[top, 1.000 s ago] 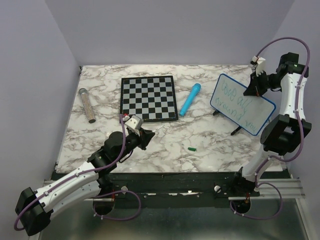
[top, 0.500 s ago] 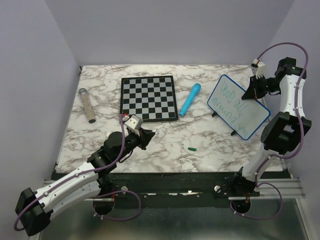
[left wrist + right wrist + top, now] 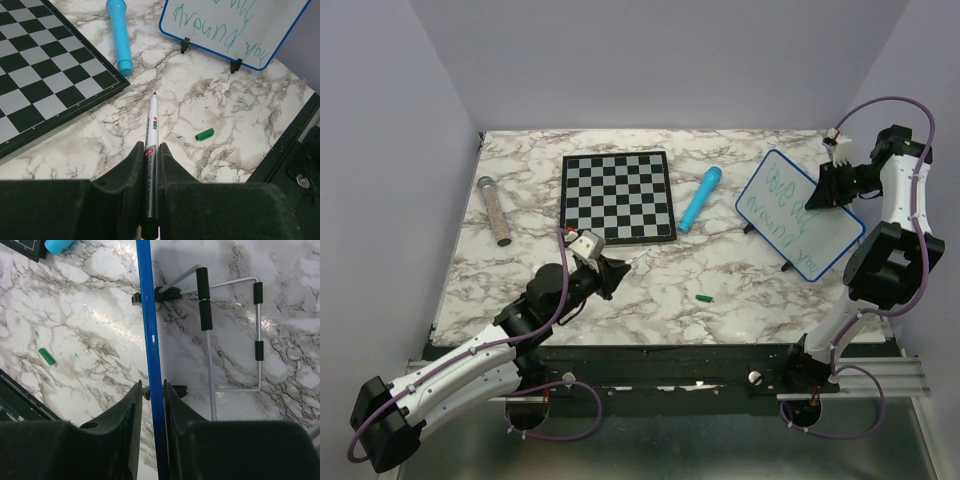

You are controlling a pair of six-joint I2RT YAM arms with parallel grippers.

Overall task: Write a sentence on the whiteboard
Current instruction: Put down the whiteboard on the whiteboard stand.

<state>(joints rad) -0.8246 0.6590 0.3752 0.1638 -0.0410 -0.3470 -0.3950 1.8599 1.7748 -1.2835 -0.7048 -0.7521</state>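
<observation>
The whiteboard (image 3: 798, 215) leans on its wire stand at the right of the table, with the green sentence (image 3: 785, 212) in rows on its face. My right gripper (image 3: 822, 190) straddles its top edge. In the right wrist view the blue rim (image 3: 150, 315) runs between the open fingers of that gripper (image 3: 153, 385), with a thin gap on each side. My left gripper (image 3: 610, 270) hovers well above the near middle of the table, shut on a grey marker (image 3: 150, 150) whose bare tip points toward the board. The whiteboard (image 3: 235, 25) shows ahead of it.
A green marker cap (image 3: 704, 297) lies on the marble between the arms. A light-blue cylinder (image 3: 701, 198) lies beside the checkered board (image 3: 617, 196). A clear tube of grains (image 3: 494, 210) lies at the far left. The wire stand (image 3: 232, 335) props the board from behind.
The whiteboard has shifted a little down and settled on its stand. My right gripper's fingers have parted from its rim. The left arm has not moved.
</observation>
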